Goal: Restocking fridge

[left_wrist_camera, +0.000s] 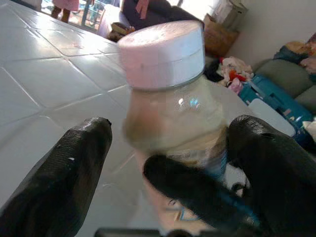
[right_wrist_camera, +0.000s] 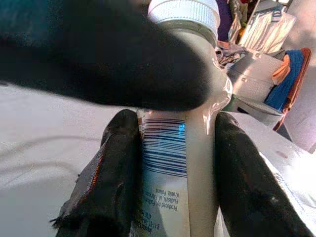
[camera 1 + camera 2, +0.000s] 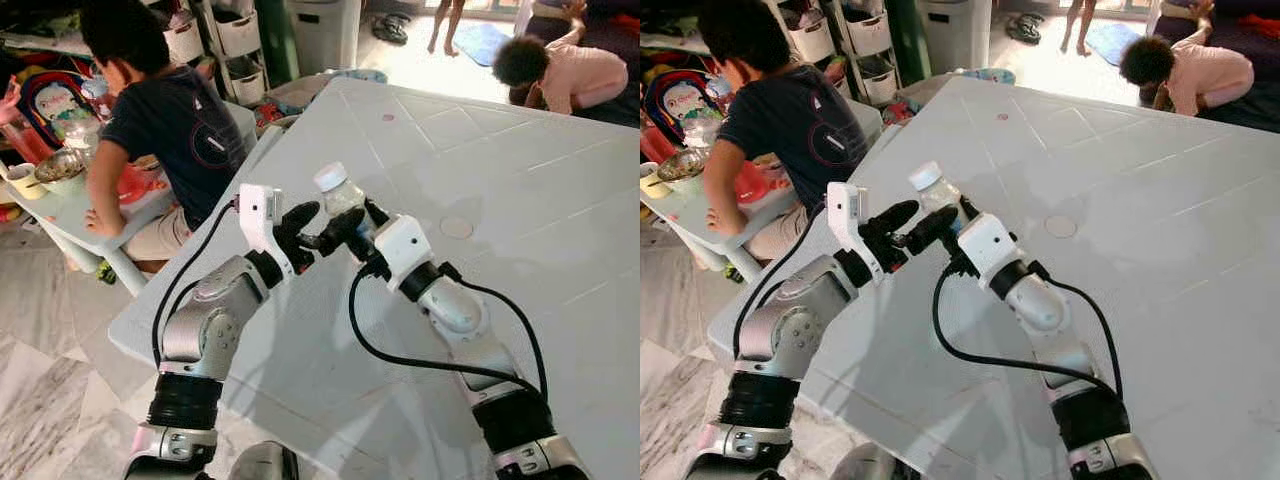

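A small clear bottle of pale liquid with a white cap is held upright just above the white table, near its left edge. My right gripper is shut on the bottle's labelled body, one finger on each side. My left gripper reaches in from the left and is open. Its fingers flank the bottle below the cap, with a gap showing on one side. One left finger crosses in front of the bottle in the right wrist view.
A seated person leans over a small low table with bowls, just left of the white table's edge. Another person crouches at the far right. Storage drawers stand behind. Marble floor lies below.
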You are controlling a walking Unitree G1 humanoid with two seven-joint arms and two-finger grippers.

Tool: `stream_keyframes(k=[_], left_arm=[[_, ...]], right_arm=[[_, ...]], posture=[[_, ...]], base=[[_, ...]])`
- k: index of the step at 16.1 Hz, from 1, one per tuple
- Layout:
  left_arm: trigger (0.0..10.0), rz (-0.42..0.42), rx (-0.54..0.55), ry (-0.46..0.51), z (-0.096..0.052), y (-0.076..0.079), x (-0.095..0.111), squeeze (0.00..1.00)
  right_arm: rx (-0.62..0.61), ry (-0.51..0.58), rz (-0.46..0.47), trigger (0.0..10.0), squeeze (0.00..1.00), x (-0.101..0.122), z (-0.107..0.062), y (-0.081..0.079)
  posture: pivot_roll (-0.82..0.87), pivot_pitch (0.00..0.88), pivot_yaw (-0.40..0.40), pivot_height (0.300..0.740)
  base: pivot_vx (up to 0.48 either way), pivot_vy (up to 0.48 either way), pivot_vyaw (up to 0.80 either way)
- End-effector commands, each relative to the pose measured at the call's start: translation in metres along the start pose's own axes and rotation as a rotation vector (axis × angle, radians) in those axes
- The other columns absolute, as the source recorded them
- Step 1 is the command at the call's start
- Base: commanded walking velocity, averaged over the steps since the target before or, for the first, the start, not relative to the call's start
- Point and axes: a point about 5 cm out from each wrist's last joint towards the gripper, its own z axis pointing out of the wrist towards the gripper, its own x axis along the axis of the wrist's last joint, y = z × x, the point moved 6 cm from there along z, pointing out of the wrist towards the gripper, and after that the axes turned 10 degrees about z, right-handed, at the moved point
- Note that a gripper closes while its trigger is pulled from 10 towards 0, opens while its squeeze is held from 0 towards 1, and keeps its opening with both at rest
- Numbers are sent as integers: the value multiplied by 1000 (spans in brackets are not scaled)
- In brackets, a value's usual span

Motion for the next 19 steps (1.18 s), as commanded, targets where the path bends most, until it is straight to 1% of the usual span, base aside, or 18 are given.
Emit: stream_keyframes(k=[1, 2, 4, 5, 6, 7, 8, 10, 11, 13, 17, 18, 19], left_arm=[[10000, -14, 58, 14, 0, -11, 1, 0], [10000, -21, 145, 55, 3, -24, 7, 0], [10000, -42, 182, 82, 4, -31, 13, 0], [10000, -36, 194, 82, 3, -34, 14, 0], [10000, -36, 205, 78, 2, -37, 13, 522], [10000, -37, 233, 76, 1, -42, 12, 1000], [10000, -37, 273, 80, 0, -50, 12, 1000], [10000, -41, 319, 90, 0, -60, 12, 1000], [10000, -32, 359, 112, 0, -66, 15, 0], [10000, -34, 380, 121, 0, -70, 18, 0], [10000, -80, 387, 132, 3, -71, 17, 0], [10000, -92, 382, 133, 5, -69, 16, 0], [10000, -125, 346, 109, 12, -60, 9, 0]], right_arm=[[20, 52, -12, 0, 0, 13, 7, -6], [28, 57, -12, 0, 0, 13, 6, -9], [27, 55, -12, 0, 0, 12, 4, -9], [22, 51, -10, 0, 0, 10, 2, -8], [21, 50, -10, 0, 0, 10, 2, -7], [20, 53, -11, 0, 0, 10, 2, -6], [20, 57, -11, 0, 0, 11, 3, -6], [22, 63, -10, 0, 0, 13, 4, -7], [25, 64, -9, 0, 0, 13, 4, -9], [26, 64, -9, 0, 0, 13, 4, -9], [28, 60, -11, 0, 0, 12, 4, -9], [31, 60, -10, 0, 0, 12, 4, -10], [44, 61, -8, 0, 0, 12, 5, -13]], posture=[[-46, 70, 95, 740], [-53, 70, 94, 740], [-55, 68, 94, 740], [-57, 66, 96, 740], [-57, 65, 97, 740], [-56, 64, 98, 740], [-57, 63, 98, 740], [-56, 60, 97, 740], [-59, 59, 97, 740], [-61, 59, 97, 740], [-60, 61, 97, 740], [-59, 61, 96, 740], [-60, 62, 96, 740]], base=[[0, 0, 0], [0, 0, 0], [0, 0, 0], [0, 0, 0], [0, 0, 0], [0, 0, 0], [0, 0, 0], [0, 0, 0], [0, 0, 0], [0, 0, 0], [0, 0, 0], [0, 0, 0], [0, 0, 0]])
